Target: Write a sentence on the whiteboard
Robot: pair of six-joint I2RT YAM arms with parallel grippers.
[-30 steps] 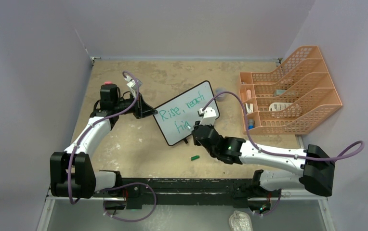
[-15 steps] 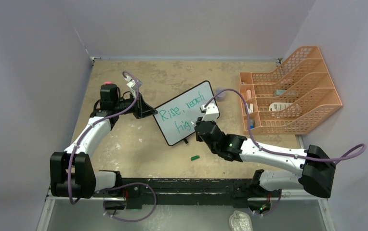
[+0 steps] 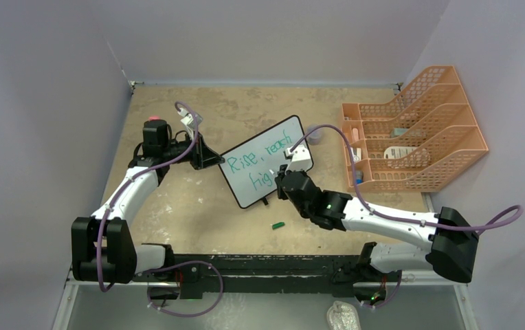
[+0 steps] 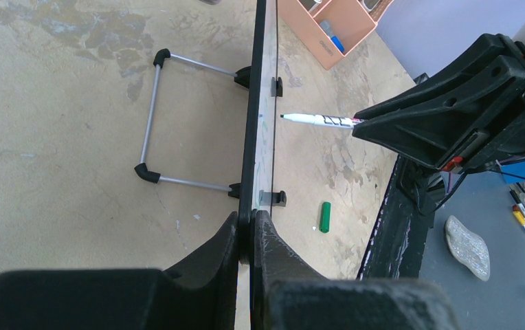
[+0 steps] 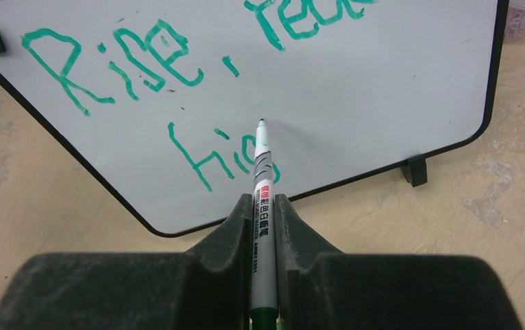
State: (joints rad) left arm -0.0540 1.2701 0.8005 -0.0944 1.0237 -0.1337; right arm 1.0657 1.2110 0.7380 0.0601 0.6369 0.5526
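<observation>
Right pincer point(image 5: 263, 201): closed on the marker point(image 5: 262, 155), barrel clamped between both fingers, tip pointing at the whiteboard point(image 5: 383, 103).

Left pincer point(image 4: 251, 223): closed on the board's left edge, holding it propped on its feet on the surface point(image 3: 246, 110), roughly mid-surface between the two arms.

Change over the last second: the right arm has moved a little up and away from its base along the board. It sat lower, at the tail of the "g", and is now beside that letter's upper right. The board and left arm have not shifted. The sentence point(image 5: 170, 62) reads the same throughout: "Rise, reach" above, "hig" below. No new ink.

Left wrist view: the tip is very near the board face. Cannot tell whether it touches.

Reading: "g" is finished and this was a repositioning move, not a stroke. The tip looks placed for the top of the next letter. Second line is three letters in.

Marker cap point(image 4: 324, 217) lies loose on the surface in front of the board.
</observation>
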